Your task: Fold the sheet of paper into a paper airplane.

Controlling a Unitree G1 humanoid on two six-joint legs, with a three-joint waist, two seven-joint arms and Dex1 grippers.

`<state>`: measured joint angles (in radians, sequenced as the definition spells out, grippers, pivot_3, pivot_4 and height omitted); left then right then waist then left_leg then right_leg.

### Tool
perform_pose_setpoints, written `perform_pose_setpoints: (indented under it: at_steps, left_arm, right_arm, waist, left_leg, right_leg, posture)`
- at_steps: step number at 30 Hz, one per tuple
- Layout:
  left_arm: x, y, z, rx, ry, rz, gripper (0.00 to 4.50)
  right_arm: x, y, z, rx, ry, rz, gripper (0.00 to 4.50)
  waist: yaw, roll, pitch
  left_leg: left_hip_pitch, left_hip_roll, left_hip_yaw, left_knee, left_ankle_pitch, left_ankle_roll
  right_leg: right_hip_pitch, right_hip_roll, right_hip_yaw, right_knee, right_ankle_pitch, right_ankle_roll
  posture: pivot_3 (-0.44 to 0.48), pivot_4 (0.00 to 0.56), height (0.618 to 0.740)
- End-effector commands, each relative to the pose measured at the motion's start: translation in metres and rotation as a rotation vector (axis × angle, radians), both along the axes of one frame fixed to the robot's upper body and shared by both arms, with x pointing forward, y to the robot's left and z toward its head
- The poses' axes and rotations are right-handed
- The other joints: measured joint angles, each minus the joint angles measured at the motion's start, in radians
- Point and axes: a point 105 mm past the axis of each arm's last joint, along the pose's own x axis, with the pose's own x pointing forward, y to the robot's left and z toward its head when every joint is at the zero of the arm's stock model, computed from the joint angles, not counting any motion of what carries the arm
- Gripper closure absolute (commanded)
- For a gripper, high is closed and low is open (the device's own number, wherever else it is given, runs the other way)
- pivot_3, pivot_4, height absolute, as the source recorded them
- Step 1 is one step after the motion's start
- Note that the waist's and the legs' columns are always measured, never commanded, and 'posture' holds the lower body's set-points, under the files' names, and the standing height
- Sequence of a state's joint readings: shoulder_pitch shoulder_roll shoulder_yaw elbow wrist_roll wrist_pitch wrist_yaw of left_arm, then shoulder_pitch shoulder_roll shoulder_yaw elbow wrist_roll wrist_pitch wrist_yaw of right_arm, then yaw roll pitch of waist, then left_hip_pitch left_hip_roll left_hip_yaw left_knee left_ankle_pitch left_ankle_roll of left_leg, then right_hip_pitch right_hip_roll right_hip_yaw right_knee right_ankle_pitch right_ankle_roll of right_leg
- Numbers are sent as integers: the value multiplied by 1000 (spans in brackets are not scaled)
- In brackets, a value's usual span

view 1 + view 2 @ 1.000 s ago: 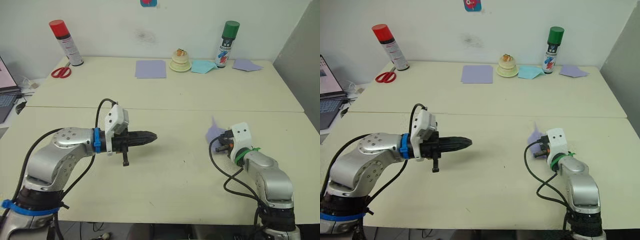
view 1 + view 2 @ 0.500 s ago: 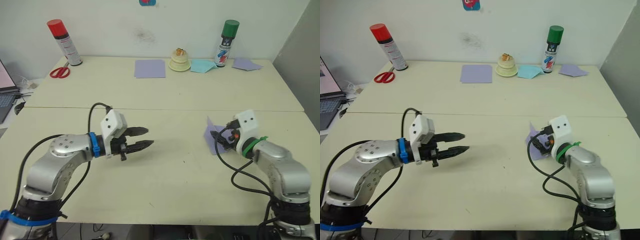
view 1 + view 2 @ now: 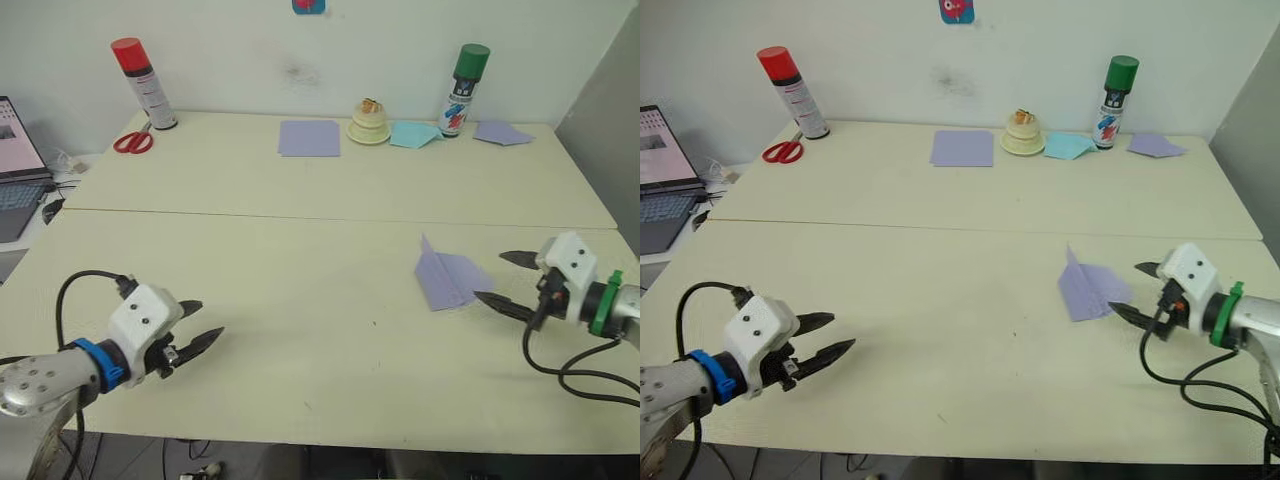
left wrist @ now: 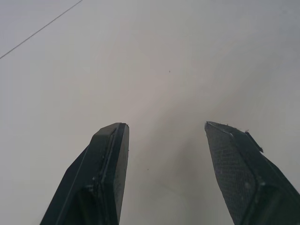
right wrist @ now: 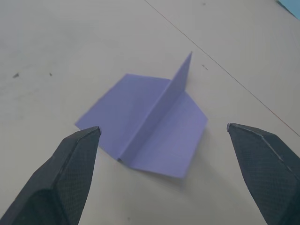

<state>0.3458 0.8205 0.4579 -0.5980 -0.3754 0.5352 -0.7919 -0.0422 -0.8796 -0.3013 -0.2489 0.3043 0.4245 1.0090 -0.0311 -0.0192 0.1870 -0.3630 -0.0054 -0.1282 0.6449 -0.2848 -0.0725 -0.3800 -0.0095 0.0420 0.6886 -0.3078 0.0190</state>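
Right of centre on the table sits the paper airplane, just beside my empty, wide-open right gripper. Left gripper open too. Featherlight, crushable; I'd pinch the upright fin.

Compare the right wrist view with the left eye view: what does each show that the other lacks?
Right wrist view alone: a close look at the upright fin standing along the middle crease. Left eye view alone: the open left gripper over bare table, two spray cans, scissors, a flat lavender sheet and a laptop. Both: the plane lying free on the table, in front of the open right gripper.
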Motion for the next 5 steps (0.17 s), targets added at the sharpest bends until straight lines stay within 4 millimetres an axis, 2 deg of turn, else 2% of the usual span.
perform_pose_setpoints:
  at_steps: [1, 5]
  left_arm:
    - [0, -2, 15, -10, -62, -10, 1598]
    - [6, -7, 18, -57, -73, -26, 1598]
  right_arm:
    - [-8, -10, 10, -38, -38, 38, 2]
    - [-20, -10, 7, -27, -16, 74, 2]
  waist:
    - [0, 0, 0]
    - [1, 0, 0]
  left_leg:
    - [0, 0, 0, 0, 0, 0]
    - [0, 0, 1, 0, 0, 0]
  right_leg:
    - [0, 0, 0, -1, 0, 0]
    - [0, 0, 0, -1, 0, 0]
  posture:
    - [0, 150, 740]
    - [0, 150, 740]
